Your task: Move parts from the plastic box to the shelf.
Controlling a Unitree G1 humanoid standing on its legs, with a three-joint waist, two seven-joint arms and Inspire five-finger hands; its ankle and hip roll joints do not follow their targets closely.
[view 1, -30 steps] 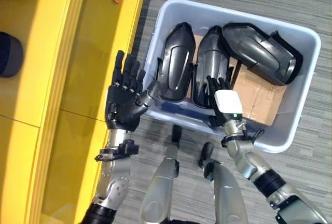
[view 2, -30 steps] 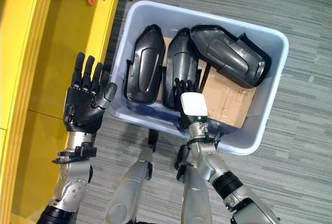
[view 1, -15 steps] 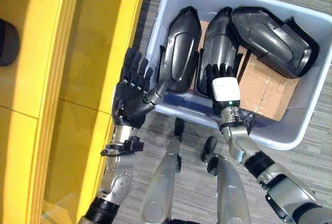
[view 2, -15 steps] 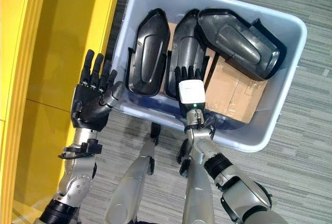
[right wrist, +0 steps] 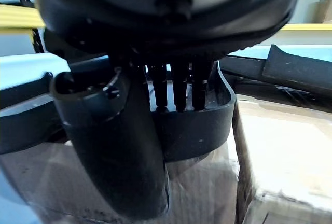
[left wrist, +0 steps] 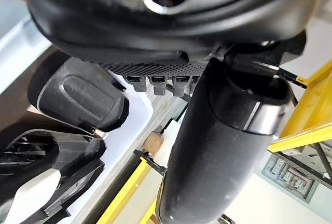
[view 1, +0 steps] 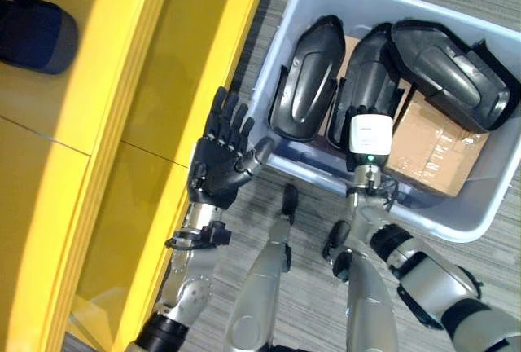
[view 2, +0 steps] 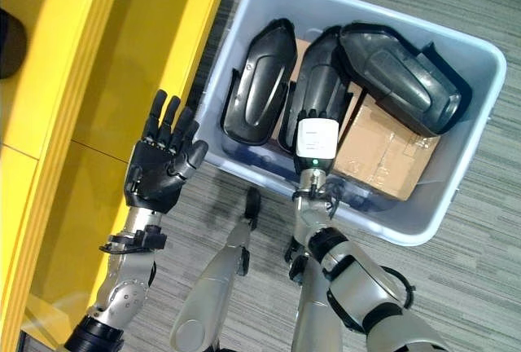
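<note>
Reaching into the pale plastic box (view 1: 480,222) at the upper right of the frame, our right hand (view 1: 370,134) lay over the near end of the middle part (view 1: 370,83), its straight fingers (right wrist: 179,86) set against that part's smooth moulded rim and gripping nothing. Three glossy dark-grey shell-shaped parts sat in the box: the left part (view 1: 308,83), the middle one, and the right part (view 1: 452,71) slanted across a brown cardboard carton (view 1: 435,140). Our left hand (view 1: 221,160) hovered with fingers spread and empty, between the box and the yellow shelf (view 1: 106,124) at the left.
</note>
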